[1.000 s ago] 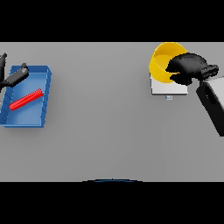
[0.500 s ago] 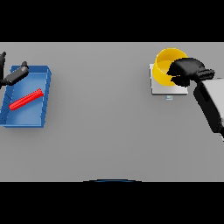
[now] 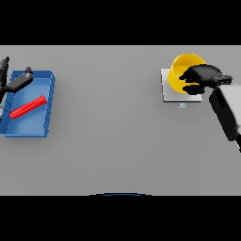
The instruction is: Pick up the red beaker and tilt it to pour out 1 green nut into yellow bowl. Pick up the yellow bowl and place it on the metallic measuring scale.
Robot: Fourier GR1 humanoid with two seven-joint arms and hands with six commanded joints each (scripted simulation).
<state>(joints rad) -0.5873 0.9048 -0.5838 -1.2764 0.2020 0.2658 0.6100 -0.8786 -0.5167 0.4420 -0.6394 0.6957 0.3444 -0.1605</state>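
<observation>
Now yellow bowl (image 3: 181, 70) atop scale (image 3: 168, 94)

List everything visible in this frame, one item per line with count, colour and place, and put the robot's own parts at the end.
yellow bowl: 1, yellow, far right of the table, sitting on the scale, tipped toward the right hand.
measuring scale: 1, pale grey square, under the bowl at the far right.
blue tray: 1, blue, left edge of the table.
red beaker: 1, red, lying on its side inside the blue tray.
table: 1, grey, fills the view.
right hand: 1, dark, fingers curled over the bowl's right rim; white and grey arm runs off the right edge.
left hand: 1, dark, at the left edge over the tray's far corner, fingers straight, holding nothing.
</observation>
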